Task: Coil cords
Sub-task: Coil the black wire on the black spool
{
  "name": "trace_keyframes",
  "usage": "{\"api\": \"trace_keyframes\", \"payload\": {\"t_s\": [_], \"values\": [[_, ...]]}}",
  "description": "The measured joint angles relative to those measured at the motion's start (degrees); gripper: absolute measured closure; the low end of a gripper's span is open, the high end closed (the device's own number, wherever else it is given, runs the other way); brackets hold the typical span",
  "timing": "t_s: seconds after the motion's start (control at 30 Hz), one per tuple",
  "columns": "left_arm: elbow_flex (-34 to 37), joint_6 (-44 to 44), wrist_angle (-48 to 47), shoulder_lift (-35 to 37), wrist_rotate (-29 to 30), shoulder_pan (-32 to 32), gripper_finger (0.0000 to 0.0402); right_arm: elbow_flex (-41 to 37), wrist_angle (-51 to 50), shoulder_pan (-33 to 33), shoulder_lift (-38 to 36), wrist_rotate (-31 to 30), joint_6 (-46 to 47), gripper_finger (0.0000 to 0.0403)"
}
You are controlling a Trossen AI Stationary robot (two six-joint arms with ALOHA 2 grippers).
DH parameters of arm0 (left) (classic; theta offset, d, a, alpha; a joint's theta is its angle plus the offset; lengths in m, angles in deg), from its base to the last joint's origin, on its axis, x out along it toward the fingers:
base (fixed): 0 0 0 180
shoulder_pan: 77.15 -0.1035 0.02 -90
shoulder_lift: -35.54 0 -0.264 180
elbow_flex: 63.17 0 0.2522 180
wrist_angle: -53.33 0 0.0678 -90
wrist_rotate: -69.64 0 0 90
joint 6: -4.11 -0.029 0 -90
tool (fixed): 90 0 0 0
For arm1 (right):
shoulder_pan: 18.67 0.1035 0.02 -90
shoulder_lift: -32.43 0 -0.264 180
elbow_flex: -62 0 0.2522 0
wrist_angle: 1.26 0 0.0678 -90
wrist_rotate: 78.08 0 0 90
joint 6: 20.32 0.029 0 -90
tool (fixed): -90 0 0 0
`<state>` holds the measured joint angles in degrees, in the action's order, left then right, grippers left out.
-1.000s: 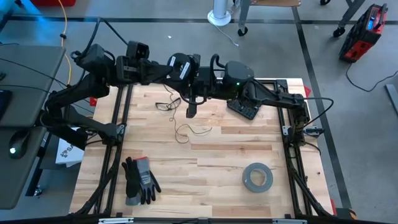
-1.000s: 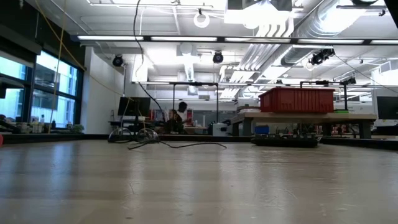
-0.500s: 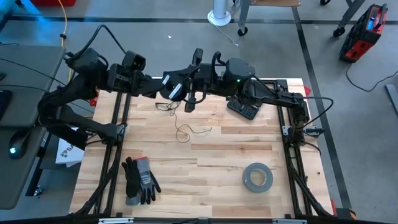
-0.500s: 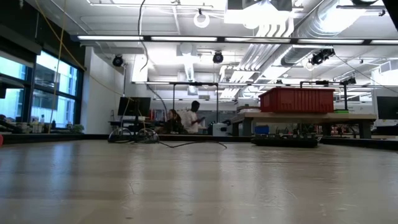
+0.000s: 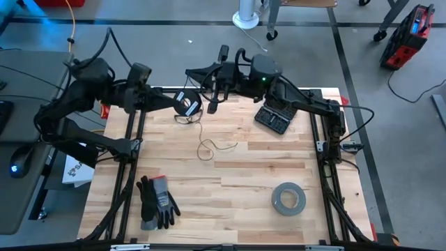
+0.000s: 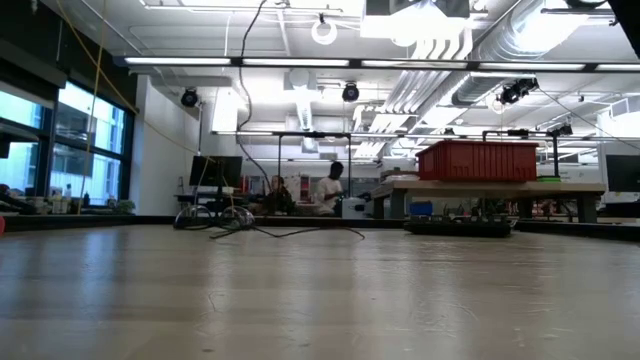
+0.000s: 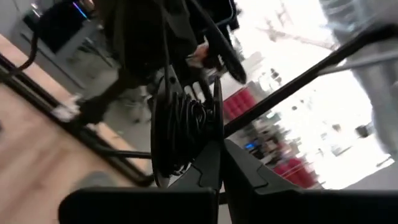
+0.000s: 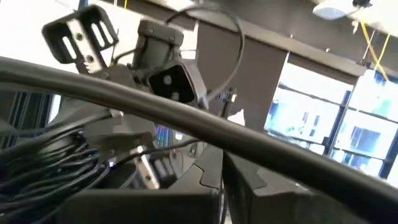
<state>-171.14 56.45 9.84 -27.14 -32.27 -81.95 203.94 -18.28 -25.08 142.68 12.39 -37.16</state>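
- The left claw (image 5: 182,103) hangs over the far left part of the desk (image 5: 230,181), its fingers clamped together on the small round black spool (image 5: 188,104), which it holds up in the air, off the wood.
- Seen from the left wrist, the spool (image 7: 180,130) sits edge-on right at the fingertips, with dark windings already wrapped around its core.
- The thin dark cord (image 5: 209,146) drops from the spool and lies in loose loops on the wood just below it, nearer the middle of the desk; a pair of glasses also lies right under the spool at the far edge.
- From desk height the same cord (image 6: 290,232) shows as a low dark squiggle lying flat at the far side of the wood.
- The right claw (image 5: 214,104) is raised too, just beside the spool on its right, fingers drawn together with the thin cord between them.
- A black keypad-like device (image 5: 273,120) lies on the far right of the desk, partly under the right arm.
- A grey tape roll (image 5: 288,199) lies flat on the near right, well apart from the cord.
- A pair of dark gloves (image 5: 157,202) lies on the near left.
- A person (image 6: 328,190) is at a bench in the room behind.
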Motion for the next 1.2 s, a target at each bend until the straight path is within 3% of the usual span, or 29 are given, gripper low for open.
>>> {"api": "trace_keyframes", "payload": {"t_s": [0.13, 0.27, 0.47, 0.73, 0.97, 1.2], "values": [[0.0, -9.21, -5.59, 0.09, 1.56, -0.07, 0.0401, 0.0, -3.33, -0.57, -0.61, 0.2, -0.12, 0.0403], [0.0, -16.91, -11.27, 0.62, 9.55, -0.67, 0.0401, 0.0, -7.3, -0.87, -1.69, 0.06, 0.36, 0.0403], [0.02, -32.49, -6.97, 0.8, 16.74, -0.87, 0.0401, 0.02, -11.51, -0.89, -3.0, -0.17, 3.94, 0.0403], [0.02, -52.92, -3.13, 1.34, 19.65, -0.79, 0.0401, 0.04, -14.65, -0.62, -3.05, -0.02, 9.16, 0.0403], [0.02, -60.14, -2.14, 1.35, 19.98, -0.79, 0.0401, 0.06, -17.4, -0.78, -3.07, 0.39, 19.98, 0.04], [0.0, -63.43, 1.28, 1.49, 19.39, -0.76, 0.0401, 0.0, -25.47, -1.49, -2.99, 2.78, 25.58, 0.0319]]}}
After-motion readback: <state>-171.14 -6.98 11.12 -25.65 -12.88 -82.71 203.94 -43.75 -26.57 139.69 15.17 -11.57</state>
